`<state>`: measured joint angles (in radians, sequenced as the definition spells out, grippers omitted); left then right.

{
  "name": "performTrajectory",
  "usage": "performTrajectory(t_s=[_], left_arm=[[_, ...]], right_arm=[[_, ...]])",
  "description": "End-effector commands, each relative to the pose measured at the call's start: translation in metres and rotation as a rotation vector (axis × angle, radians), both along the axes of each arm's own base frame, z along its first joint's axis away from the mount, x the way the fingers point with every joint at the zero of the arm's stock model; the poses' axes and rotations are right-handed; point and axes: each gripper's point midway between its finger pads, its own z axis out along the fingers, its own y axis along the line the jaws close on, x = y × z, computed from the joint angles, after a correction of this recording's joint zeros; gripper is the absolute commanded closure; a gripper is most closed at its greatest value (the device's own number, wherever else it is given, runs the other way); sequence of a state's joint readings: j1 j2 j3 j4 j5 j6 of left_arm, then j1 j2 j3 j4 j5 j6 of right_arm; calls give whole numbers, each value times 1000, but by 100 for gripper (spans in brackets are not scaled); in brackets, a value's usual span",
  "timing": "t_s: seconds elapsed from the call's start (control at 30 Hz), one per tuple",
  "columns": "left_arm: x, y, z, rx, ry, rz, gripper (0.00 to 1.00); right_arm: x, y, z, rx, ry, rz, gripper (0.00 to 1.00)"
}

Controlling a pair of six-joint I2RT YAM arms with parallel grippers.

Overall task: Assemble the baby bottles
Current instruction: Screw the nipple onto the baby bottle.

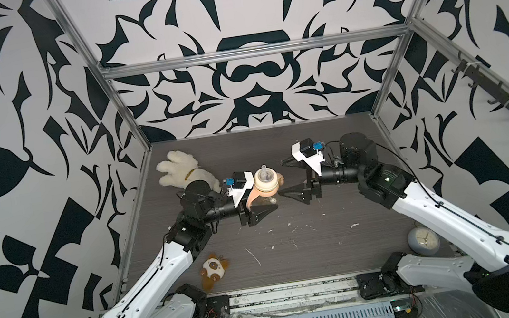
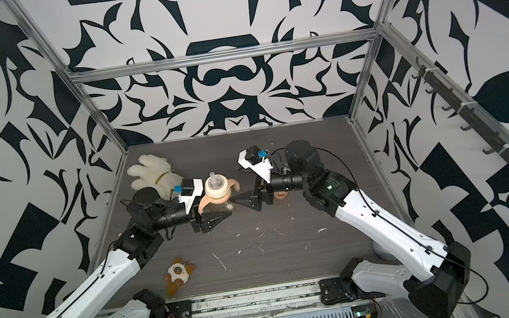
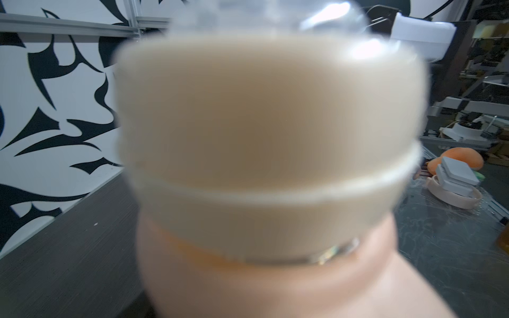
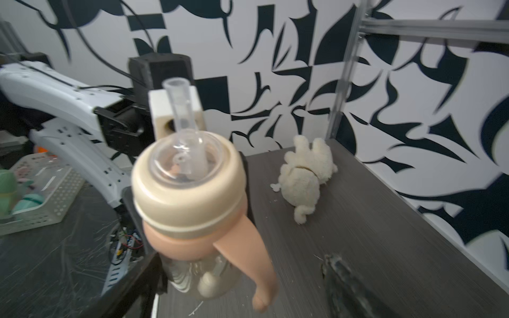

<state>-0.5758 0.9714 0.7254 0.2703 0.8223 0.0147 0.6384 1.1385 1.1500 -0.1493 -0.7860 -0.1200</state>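
The baby bottle [image 1: 266, 182] [image 2: 216, 188] hangs tilted above the middle of the table. Its cream collar [image 4: 187, 192] sits on the peach two-handle ring [image 4: 192, 245], and a clear straw [image 4: 184, 110] sticks up from the top. My left gripper [image 1: 266, 203] is shut on the clear body [image 4: 198, 280] under the ring. The collar [image 3: 270, 110] fills the left wrist view as a blur. My right gripper [image 1: 287, 177] stands open just right of the bottle and touches nothing. Two blurred fingers show in its wrist view. The peach dome cap [image 2: 282, 195] peeks out under the right wrist.
A cream plush [image 1: 181, 173] lies at the back left, behind the left wrist. A brown-and-white plush toy [image 1: 214, 268] lies front left, and a pale round clock [image 1: 423, 241] stands front right. White scraps dot the table's middle. Patterned walls and metal posts close three sides.
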Motion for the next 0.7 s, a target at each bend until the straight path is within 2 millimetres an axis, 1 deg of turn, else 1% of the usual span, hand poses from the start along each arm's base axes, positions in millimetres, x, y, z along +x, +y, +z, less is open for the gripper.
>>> performTrajectory(t_s=[0.0,0.07,0.2,0.27,0.53,0.67], left_arm=[[-12,-2,12,-13,-3,-83,100],[-12,-2,12,-12,0,-89,100],[-13,-3,11,-9,5,-99,100],[-13,-3,11,-9,6,-100,100],[-14,-2,12,-10,5,-105,100],[-15,-3,11,-9,7,-111,100]], right_arm=[[-43,1,37,81,-69,249,11],[-49,1,39,82,-74,296,12],[-52,2,45,93,-88,337,15],[-46,6,49,98,-85,333,16],[-21,18,49,87,-68,272,19],[-19,20,54,109,-69,280,19]])
